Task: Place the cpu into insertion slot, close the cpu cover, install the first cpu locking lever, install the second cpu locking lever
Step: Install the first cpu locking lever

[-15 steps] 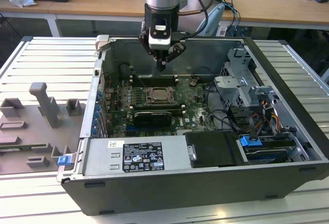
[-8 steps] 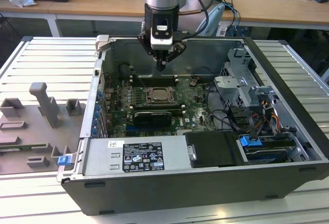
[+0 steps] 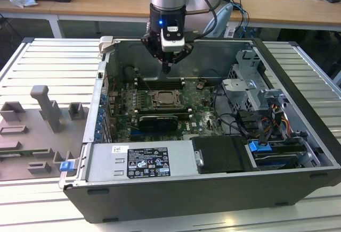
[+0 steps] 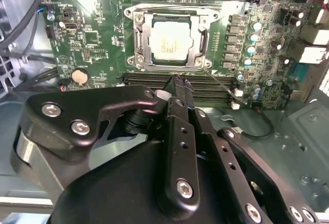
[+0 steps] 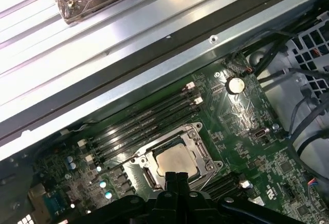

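While I hold the arm over the open case (image 3: 213, 189), the gripper (image 3: 166, 68) hangs above the board (image 4: 92, 44). It's raised clear of it, touching nothing. The fingers are pinched together and carry nothing; both wrist views show them meeting at the tip (image 4: 178, 82) (image 5: 176, 178). The cpu (image 4: 172, 41) is already in the slot (image 4: 154, 9), pale face up, also clear in the first wrist view (image 5: 177, 160). The cover (image 4: 140, 41) looks down flat around it, with the chip showing through its window. A thin metal lever (image 4: 223, 86) angles out from one socket corner across the memory slots (image 4: 149, 77); I can't tell if it's latched. In the exterior view the socket (image 3: 166, 100) sits mid-board, just nearer the camera than the gripper tip. A grey parts tray (image 3: 42, 120) lies outside the case at the exterior view's left.
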You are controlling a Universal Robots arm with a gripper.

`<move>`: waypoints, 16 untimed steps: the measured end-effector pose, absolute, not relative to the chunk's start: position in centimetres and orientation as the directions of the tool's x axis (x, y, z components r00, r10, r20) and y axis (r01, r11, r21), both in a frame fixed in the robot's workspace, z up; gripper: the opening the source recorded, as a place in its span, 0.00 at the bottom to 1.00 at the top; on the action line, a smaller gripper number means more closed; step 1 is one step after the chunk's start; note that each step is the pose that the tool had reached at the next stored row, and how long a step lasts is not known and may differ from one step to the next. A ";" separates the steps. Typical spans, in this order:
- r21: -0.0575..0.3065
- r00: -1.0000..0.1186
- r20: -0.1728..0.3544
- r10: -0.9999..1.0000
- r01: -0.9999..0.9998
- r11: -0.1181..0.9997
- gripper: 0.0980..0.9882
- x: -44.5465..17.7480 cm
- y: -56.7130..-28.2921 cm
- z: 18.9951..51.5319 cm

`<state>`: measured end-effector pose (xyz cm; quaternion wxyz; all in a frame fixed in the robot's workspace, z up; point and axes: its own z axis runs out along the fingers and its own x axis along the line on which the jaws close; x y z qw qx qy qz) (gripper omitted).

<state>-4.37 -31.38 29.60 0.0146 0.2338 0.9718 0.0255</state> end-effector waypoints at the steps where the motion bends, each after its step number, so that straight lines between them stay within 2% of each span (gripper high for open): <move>1: 0.056 -0.897 -0.016 0.442 0.440 0.896 0.01 -4.4 -31.4 29.6; 16: 0.056 -0.959 -0.016 0.282 0.281 0.958 0.01 -4.4 -31.4 29.6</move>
